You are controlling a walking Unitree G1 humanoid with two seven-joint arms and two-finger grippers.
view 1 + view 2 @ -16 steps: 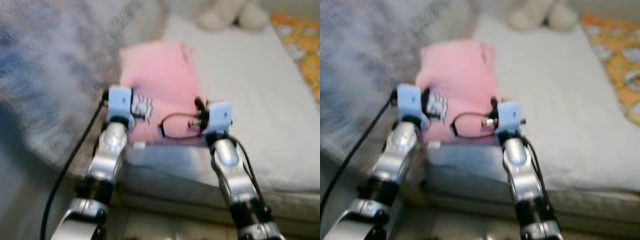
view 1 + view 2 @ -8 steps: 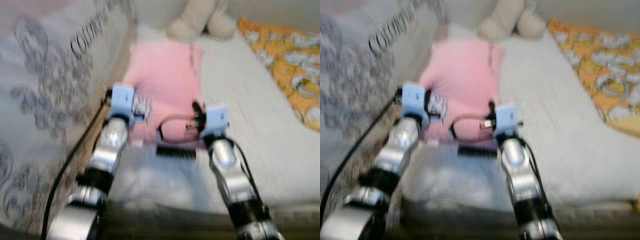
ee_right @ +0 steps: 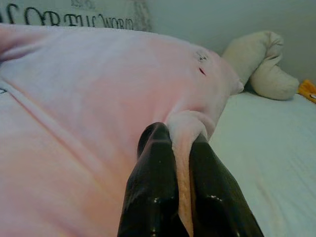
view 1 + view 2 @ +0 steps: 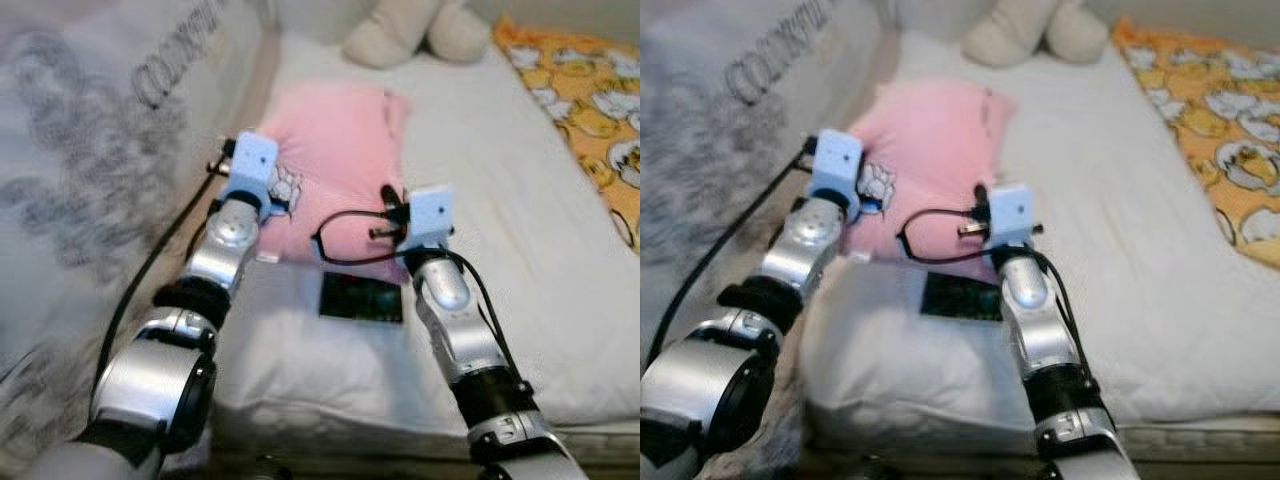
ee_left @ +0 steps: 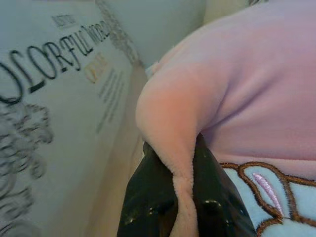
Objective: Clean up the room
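Observation:
A pink pillow [image 4: 335,150] with a small cartoon patch lies on the white bed [image 4: 480,180], held at its two side edges. My left gripper [image 5: 180,197] is shut on the pink pillow's left side edge, a fold of the pink fabric pinched between its black fingers [image 5: 148,197]. My right gripper [image 3: 182,197] is shut on the pillow's right side edge in the same way. In the eye views both wrists, the left [image 4: 248,175] and the right [image 4: 428,218], sit at the pillow's side edges.
A dark flat rectangular object [image 4: 361,297] lies on the bed just under the pillow's near edge. A beige plush toy [image 4: 415,30] sits at the head of the bed. An orange patterned blanket [image 4: 590,100] lies at the right. A grey printed quilt [image 4: 90,170] rises on the left.
The camera view has shifted and sharpened. Both grippers stay shut on the pillow's side edges and have moved its near edge farther up the bed, uncovering the dark flat object beneath.

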